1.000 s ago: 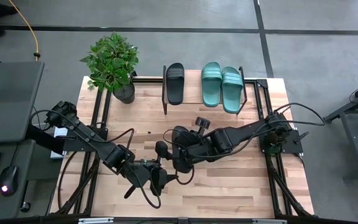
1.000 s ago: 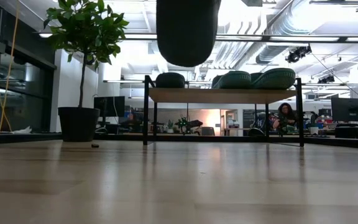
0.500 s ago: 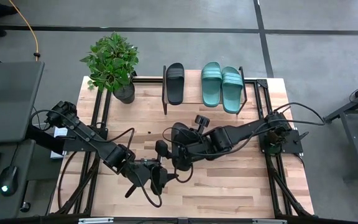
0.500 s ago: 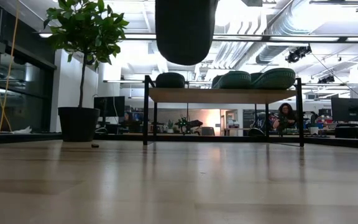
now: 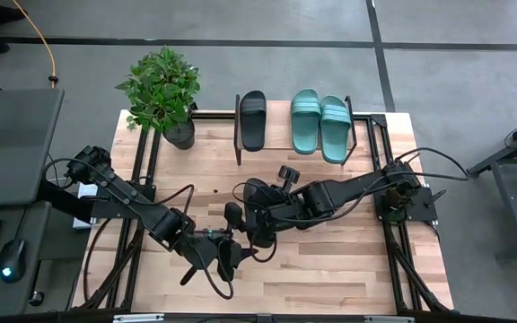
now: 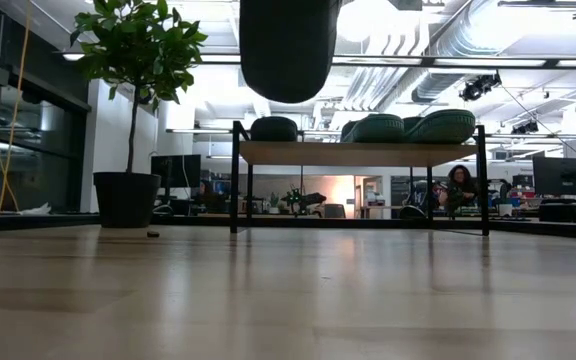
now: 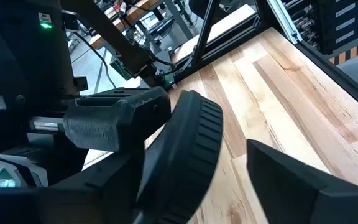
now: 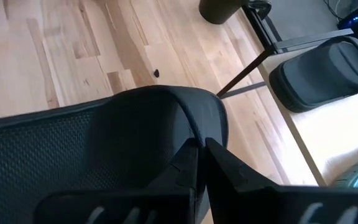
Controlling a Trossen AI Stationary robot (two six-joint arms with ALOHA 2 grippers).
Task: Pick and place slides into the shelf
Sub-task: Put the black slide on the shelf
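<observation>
The right gripper (image 5: 260, 222) has its fingers clamped on a black slide (image 5: 258, 211), held above the bench (image 5: 330, 260) in front of the shelf (image 5: 276, 135), long axis running toward the shelf. The left gripper (image 5: 232, 256), nearer than the shelf, has its fingers parted around part of the same slide.
</observation>
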